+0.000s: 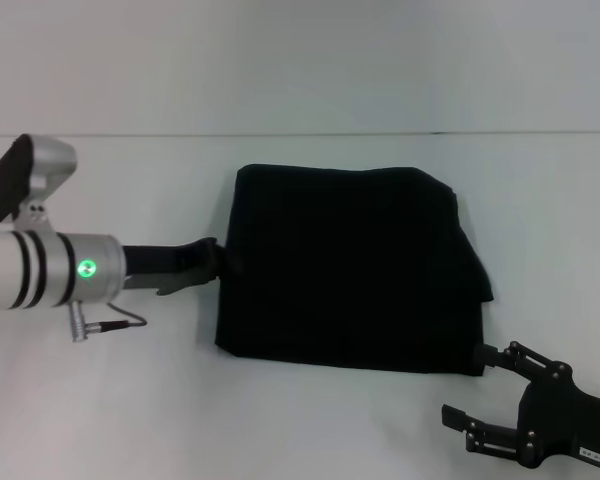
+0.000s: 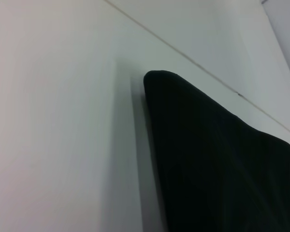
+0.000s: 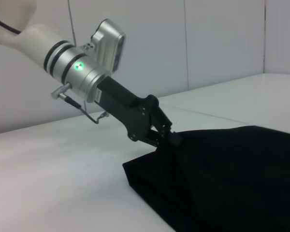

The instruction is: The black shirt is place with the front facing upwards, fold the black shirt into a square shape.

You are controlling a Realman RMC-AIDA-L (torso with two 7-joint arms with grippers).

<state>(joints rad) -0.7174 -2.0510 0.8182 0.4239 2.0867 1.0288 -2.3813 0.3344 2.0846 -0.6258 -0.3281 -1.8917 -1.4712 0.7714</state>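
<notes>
Resting at the lower right of the head view, just off the near right corner of the cloth, the right gripper (image 1: 477, 388) is seen with its fingers spread and nothing between them. Filling the centre of the frame on the white table (image 1: 100, 400), the black shirt (image 1: 350, 270) is laid already folded into a roughly square, layered block, no lettering showing. At its left edge, mid-frame, the left gripper (image 1: 218, 262) is pressed together on a pinch of fabric, which is lifted slightly in the right wrist view. Soft, light, limp handling is to be expected; layers may slide or sag, so hold is best taken at edges or corners, through all layers.
</notes>
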